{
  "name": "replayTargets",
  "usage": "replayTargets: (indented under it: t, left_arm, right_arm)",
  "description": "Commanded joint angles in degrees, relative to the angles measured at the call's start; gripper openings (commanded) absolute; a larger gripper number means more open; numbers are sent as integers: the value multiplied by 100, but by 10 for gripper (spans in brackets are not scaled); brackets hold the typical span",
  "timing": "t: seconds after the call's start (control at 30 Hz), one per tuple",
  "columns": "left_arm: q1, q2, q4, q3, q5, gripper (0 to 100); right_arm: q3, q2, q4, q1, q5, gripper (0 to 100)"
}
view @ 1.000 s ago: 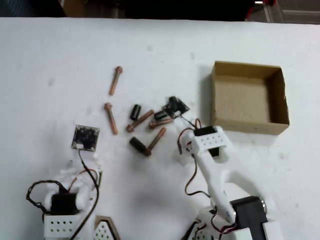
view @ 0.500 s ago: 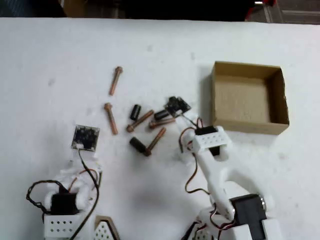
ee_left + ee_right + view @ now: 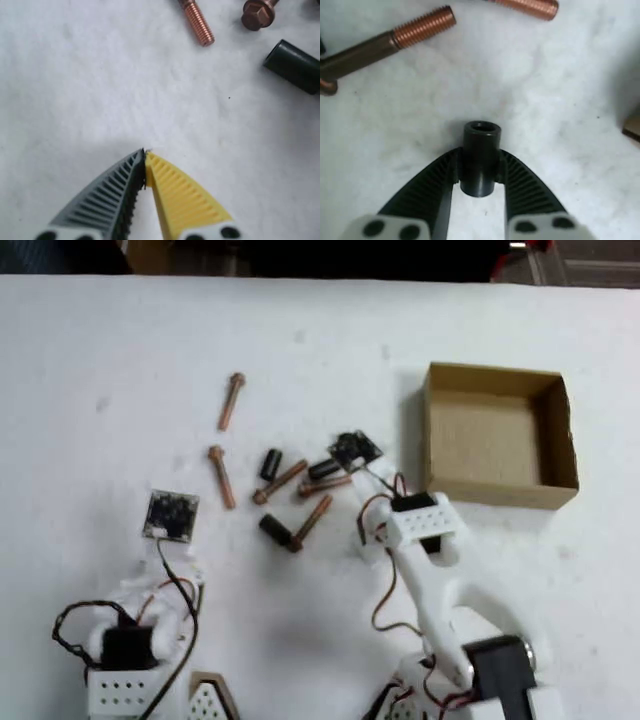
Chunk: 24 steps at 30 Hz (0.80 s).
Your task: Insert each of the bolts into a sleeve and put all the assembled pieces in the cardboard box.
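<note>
- On the white tabletop (image 3: 120,350), the high view shows 5 copper-coloured threaded metal bolts (image 3: 232,400) and several black cylindrical sleeves (image 3: 270,464) in a loose group. The open brown cardboard box (image 3: 500,490) stands apart from the group, just beside the right arm (image 3: 425,525).
- The right wrist view gives detail that the high view does not. The right gripper (image 3: 479,167) has its 2 black ribbed fingers (image 3: 530,185) closed partway on 1 held black sleeve (image 3: 481,142).
- This sleeve sits between the fingertips, touching both, and its open end projects beyond them.
- 2 bolt shanks (image 3: 395,42) lie on the tabletop past the held black sleeve, not touching it.
- The left wrist view shows the left gripper (image 3: 145,160) with its grey finger (image 3: 107,197) and yellow finger (image 3: 182,200) pressed together at the tips, gripping nothing.
- Ahead of these tips and well apart from them lie a threaded bolt end (image 3: 197,22), a hexagonal bolt head (image 3: 257,12) and a loose black sleeve (image 3: 295,65).
</note>
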Motion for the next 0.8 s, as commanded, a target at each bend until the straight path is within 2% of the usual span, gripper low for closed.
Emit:
replayTargets:
  t: [0.0, 0.77]
  left_arm:
    - [-4, -40, 26, -18, 53, 20]
    - [-4, -40, 26, -18, 53, 20]
  right_arm:
    - [70, -532, -127, -31, 44, 16]
    - [914, -1938, -119, -75, 53, 16]
